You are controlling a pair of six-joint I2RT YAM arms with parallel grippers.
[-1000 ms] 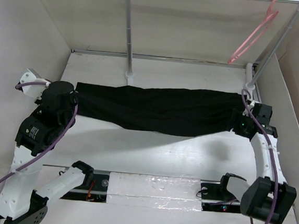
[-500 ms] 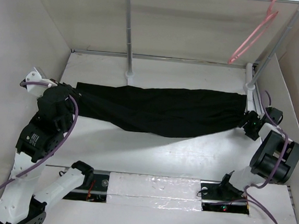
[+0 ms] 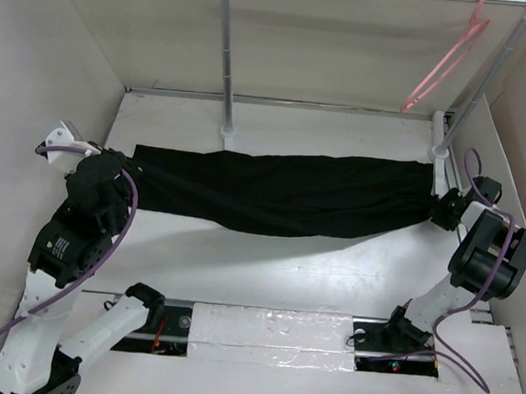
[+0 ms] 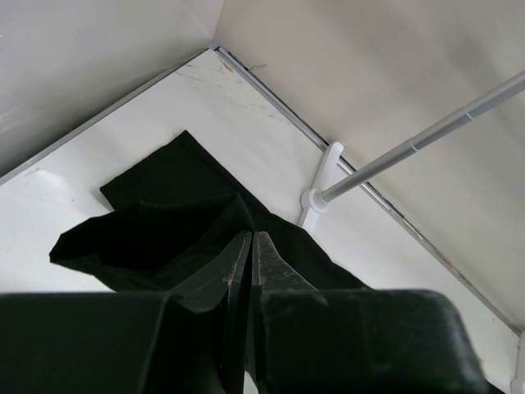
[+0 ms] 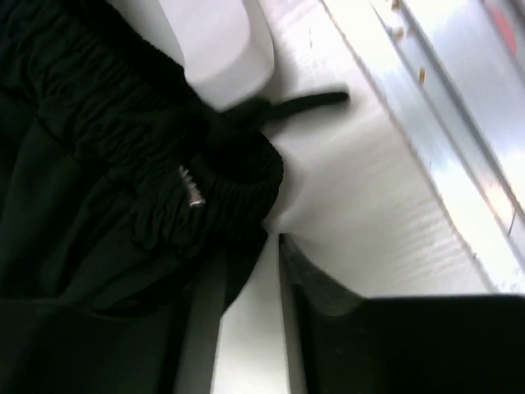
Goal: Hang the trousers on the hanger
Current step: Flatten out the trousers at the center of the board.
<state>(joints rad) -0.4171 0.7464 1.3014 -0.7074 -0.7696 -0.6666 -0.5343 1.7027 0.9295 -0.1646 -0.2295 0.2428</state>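
The black trousers (image 3: 282, 194) stretch across the table, the left end held up high, waistband at the right end. High at the back right, the pale-pink hanger (image 3: 445, 61) hangs from the rack bar. My left gripper (image 3: 132, 173) is at the trousers' left end. In the left wrist view this left gripper (image 4: 250, 238) is shut, with the cloth (image 4: 148, 213) drawn up in a fold to its tips. My right gripper (image 3: 438, 212) is at the waistband. In the right wrist view the right gripper (image 5: 250, 246) shows a narrow gap, an edge of the gathered waistband (image 5: 164, 189) between its tips.
A silver rack pole (image 3: 229, 56) stands behind the trousers, and a slanted pole (image 3: 480, 87) rises at the right. The rack's white foot (image 5: 221, 41) sits just beyond the waistband. A black drawstring (image 5: 303, 103) trails toward the metal rail (image 5: 443, 107). Walls close in on both sides.
My right arm has swung outward to the right and brought its gripper to the waistband end, with the jaws narrowing. The left arm has shifted slightly and stays shut at the leg end.
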